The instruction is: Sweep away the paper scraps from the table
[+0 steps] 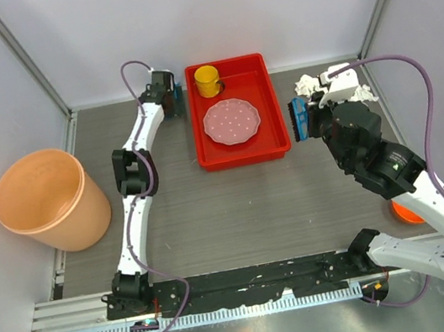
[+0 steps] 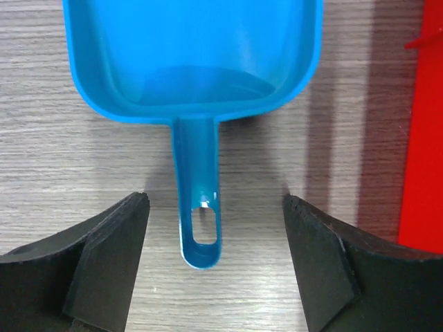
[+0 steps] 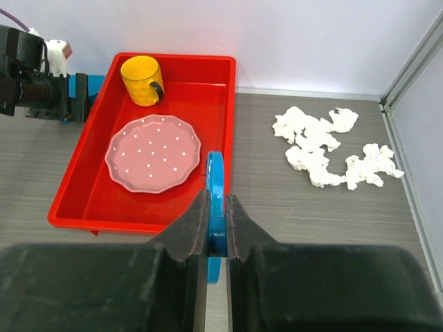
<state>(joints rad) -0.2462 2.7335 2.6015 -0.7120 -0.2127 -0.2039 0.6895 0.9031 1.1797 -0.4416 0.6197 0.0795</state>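
The table [image 1: 237, 206] carries a red tray [image 1: 200, 135] at its far middle. An orange bucket [image 1: 49, 199] stands well left of the tray. Inside the tray lie a pink dotted plate [image 1: 232, 122] and, behind it, a yellow mug [image 1: 208, 80]. The paper scraps [image 3: 308, 135] lie bunched on the table to the right of the tray, well apart from it. A blue dustpan [image 2: 201, 62] rests just left of the tray. The left gripper [image 2: 214, 204] has its fingers spread either side of the dustpan's handle, not touching it. The right gripper [image 3: 217, 207], near the tray's right edge, is clamped on a blue brush [image 3: 215, 180].
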